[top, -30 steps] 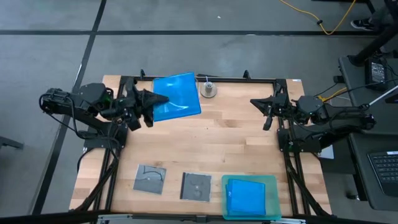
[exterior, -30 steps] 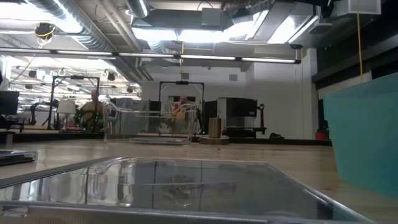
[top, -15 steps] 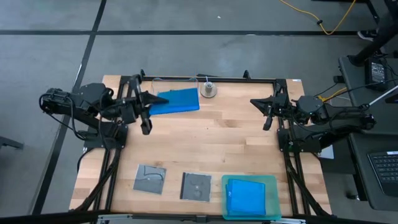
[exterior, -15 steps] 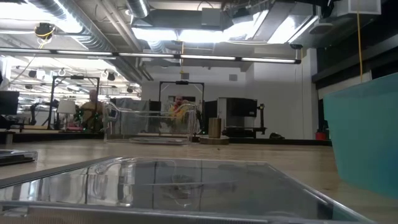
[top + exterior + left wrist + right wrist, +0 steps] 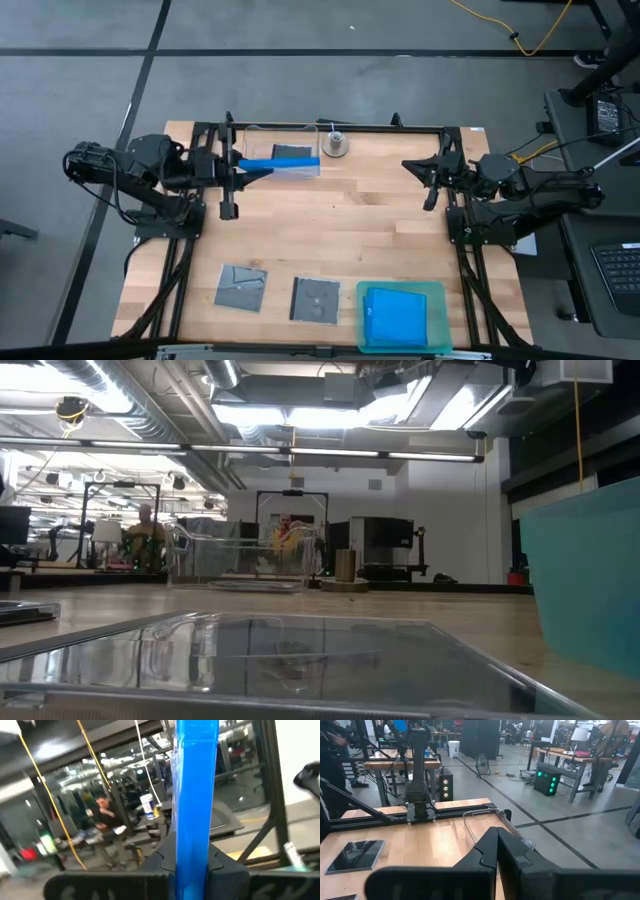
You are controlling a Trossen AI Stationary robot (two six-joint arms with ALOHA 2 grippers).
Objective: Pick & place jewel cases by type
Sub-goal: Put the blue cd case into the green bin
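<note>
Our left hand (image 5: 238, 166) pinched a blue jewel case (image 5: 285, 163) on edge, presumably to carry it out of the clear tub (image 5: 282, 146) just beyond. Farther off waited the teal tray (image 5: 437, 318). Across the desk (image 5: 340, 235), our right hand (image 5: 423, 182) idled, pressed together.

arms: dark, jointed | left claw (image 5: 243, 167): black fingers | right claw (image 5: 408, 163): black, seemingly matte

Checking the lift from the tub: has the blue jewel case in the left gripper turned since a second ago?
Yes. The blue jewel case, flat-faced to the overhead camera before, is now edge-on in the left gripper, above the clear tub.
</note>
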